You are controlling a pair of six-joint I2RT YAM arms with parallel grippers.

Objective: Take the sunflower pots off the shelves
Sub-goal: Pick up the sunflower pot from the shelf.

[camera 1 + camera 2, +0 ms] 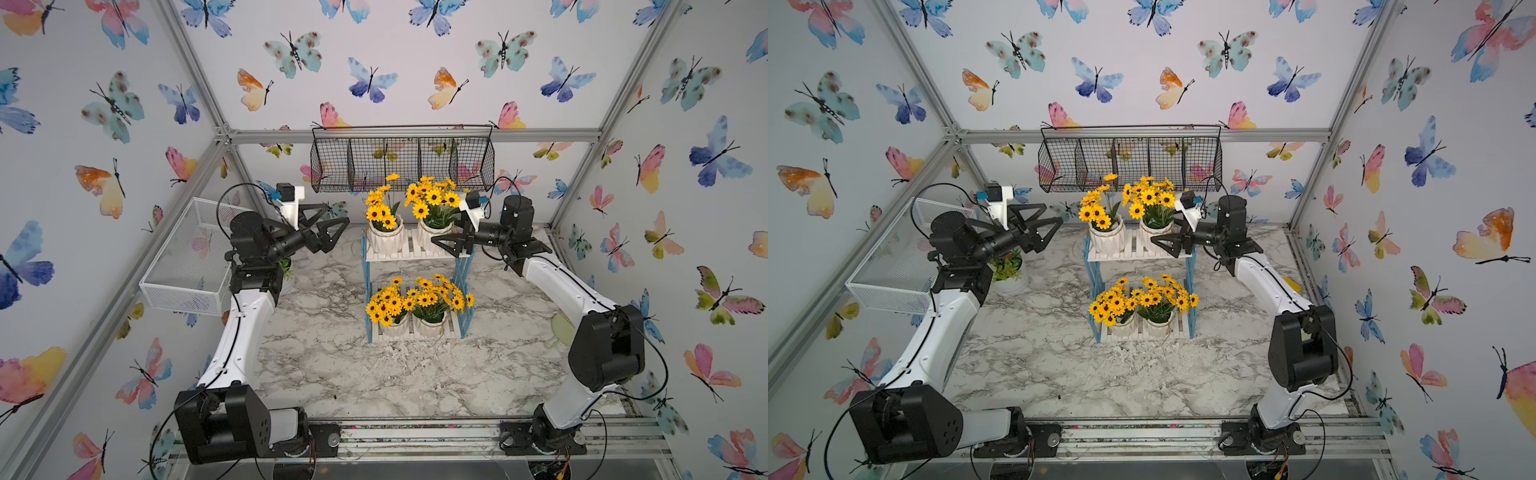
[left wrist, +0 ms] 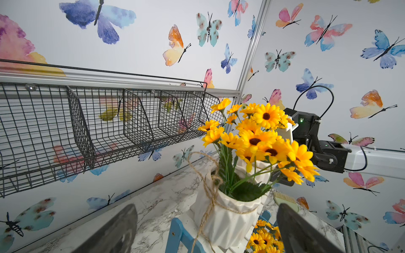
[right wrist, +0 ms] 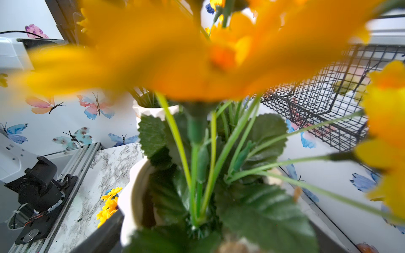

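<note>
all four sunflower pots (image 1: 385, 242) sat on the shelves (image 1: 462, 286). right claw (image 1: 446, 245) spread around an upper pot (image 1: 432, 236); left claw (image 1: 336, 214) spread, empty. ceramic likely fragile, slick: grip the ribbed body, not stems.

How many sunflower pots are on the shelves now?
4. On the upper shelf stand the first pot and second pot, side by side; on the lower shelf, the third pot and fourth pot. None seems hidden.
</note>
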